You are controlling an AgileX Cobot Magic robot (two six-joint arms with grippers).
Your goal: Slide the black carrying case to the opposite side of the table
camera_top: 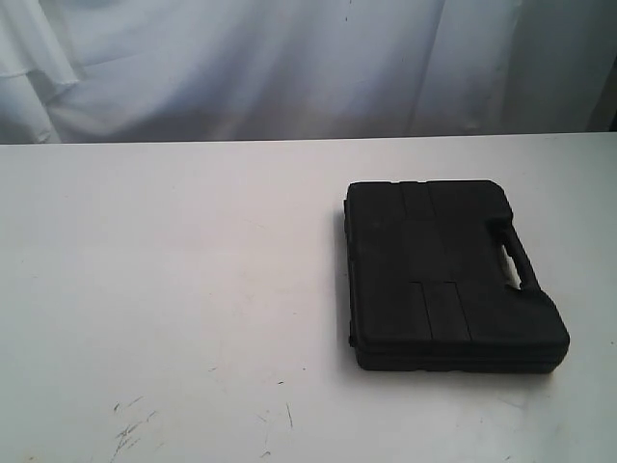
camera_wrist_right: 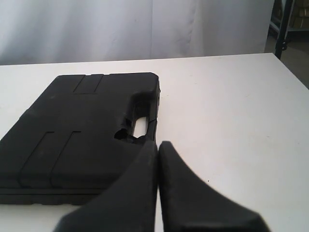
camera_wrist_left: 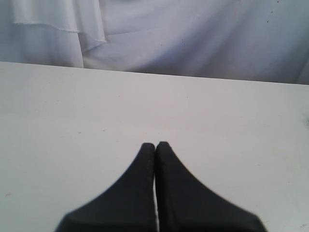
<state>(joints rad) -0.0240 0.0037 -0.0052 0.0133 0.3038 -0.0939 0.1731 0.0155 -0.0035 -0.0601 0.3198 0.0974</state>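
Observation:
The black carrying case (camera_top: 445, 272) lies flat on the white table (camera_top: 174, 289), right of centre, its handle (camera_top: 513, 258) facing the right edge. Neither arm shows in the exterior view. In the right wrist view the case (camera_wrist_right: 82, 130) fills the left side, and my right gripper (camera_wrist_right: 158, 143) is shut with nothing in it, its tips just short of the case's handle edge (camera_wrist_right: 143, 123). My left gripper (camera_wrist_left: 155, 144) is shut and empty over bare table (camera_wrist_left: 72, 111), with no case in that view.
A white cloth backdrop (camera_top: 308, 68) hangs behind the table's far edge. Dark scuff marks (camera_top: 130, 429) sit near the front left of the tabletop. The table's right edge (camera_wrist_right: 289, 67) and a dark stand (camera_wrist_right: 282, 24) show in the right wrist view.

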